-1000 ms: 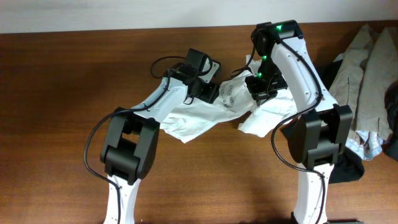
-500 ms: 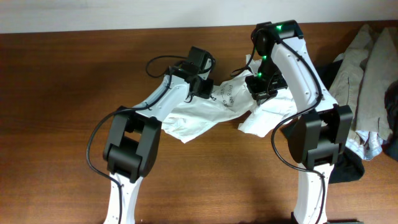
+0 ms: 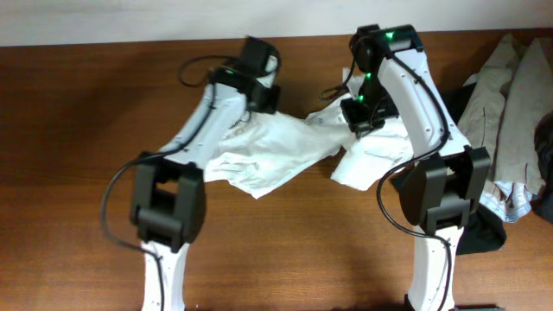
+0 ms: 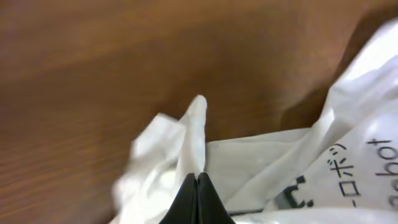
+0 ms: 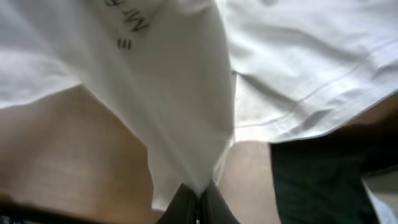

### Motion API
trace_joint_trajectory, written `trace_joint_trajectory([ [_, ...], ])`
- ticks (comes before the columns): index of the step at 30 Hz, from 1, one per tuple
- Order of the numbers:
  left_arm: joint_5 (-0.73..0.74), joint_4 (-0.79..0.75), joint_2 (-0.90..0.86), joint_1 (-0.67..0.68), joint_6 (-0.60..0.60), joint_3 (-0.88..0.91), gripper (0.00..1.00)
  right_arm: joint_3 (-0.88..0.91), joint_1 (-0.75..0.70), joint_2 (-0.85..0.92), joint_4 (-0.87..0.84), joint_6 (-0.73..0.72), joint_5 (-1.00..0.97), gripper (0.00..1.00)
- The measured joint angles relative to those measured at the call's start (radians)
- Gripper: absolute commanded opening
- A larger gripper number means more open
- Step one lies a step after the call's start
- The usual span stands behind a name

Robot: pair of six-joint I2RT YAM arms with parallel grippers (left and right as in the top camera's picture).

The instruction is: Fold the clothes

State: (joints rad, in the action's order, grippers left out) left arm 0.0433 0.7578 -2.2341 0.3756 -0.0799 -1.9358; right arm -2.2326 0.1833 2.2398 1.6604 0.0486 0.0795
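Shirt [image 3: 276, 155] bunched mid-table [image 3: 78, 130], strung between arms. Left gripper [image 4: 198, 180] pinched tight on cloth ridge; right gripper [image 5: 198, 191] clamped on hanging fold (both bites thin). Best now: pull apart evenly, low tension, spread flat before any fold.

White T-shirt [image 3: 275, 157] — crumpled, dark print visible — partly raised off the table [image 3: 78, 130].
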Motion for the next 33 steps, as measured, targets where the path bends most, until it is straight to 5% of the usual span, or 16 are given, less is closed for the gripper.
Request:
trace_joint_trajectory([
  [3,-0.004,0.072,0.202,-0.089,0.000,-0.026,0.00,-0.237,-0.009,0.000,0.030,0.022,0.034,0.67],
  [4,-0.026,0.170,0.302,-0.124,0.000,-0.026,0.00,-0.250,-0.004,-0.003,0.031,0.047,0.042,0.69],
  [7,-0.101,0.250,0.401,-0.208,0.000,-0.043,0.00,-0.218,0.014,-0.003,0.032,0.066,0.042,0.69],
  [11,-0.130,0.267,0.388,-0.227,0.000,-0.041,0.00,0.097,0.093,-0.002,-0.013,0.094,0.042,0.68],
  [16,-0.130,0.271,0.388,-0.227,0.000,-0.040,0.00,0.374,0.337,0.006,-0.406,0.080,-0.064,0.71],
  [19,-0.131,0.272,0.388,-0.227,0.000,-0.040,0.00,0.437,0.336,0.005,-0.570,0.011,-0.164,0.78],
  [20,-0.130,0.273,0.388,-0.227,0.000,-0.040,0.00,0.458,0.327,0.005,-0.644,0.002,-0.176,0.71],
  [23,-0.131,0.274,0.388,-0.227,0.000,-0.040,0.00,0.492,0.312,0.005,-0.681,-0.009,-0.189,0.04],
  [26,-0.131,0.274,0.388,-0.227,0.000,-0.040,0.00,0.485,0.293,0.005,-0.529,-0.017,-0.183,0.04],
  [28,-0.131,0.275,0.388,-0.228,0.000,-0.040,0.00,0.364,0.237,-0.011,-0.264,0.061,-0.107,0.04],
  [29,-0.130,0.275,0.388,-0.227,0.000,-0.040,0.00,0.284,0.209,-0.022,-0.232,0.092,-0.097,0.28],
  [32,-0.131,0.275,0.388,-0.227,0.000,-0.040,0.00,0.136,0.125,-0.074,-0.336,0.138,-0.048,0.40],
  [33,-0.131,0.277,0.388,-0.227,0.000,-0.040,0.00,0.145,0.102,-0.087,-0.334,0.166,-0.022,0.52],
])
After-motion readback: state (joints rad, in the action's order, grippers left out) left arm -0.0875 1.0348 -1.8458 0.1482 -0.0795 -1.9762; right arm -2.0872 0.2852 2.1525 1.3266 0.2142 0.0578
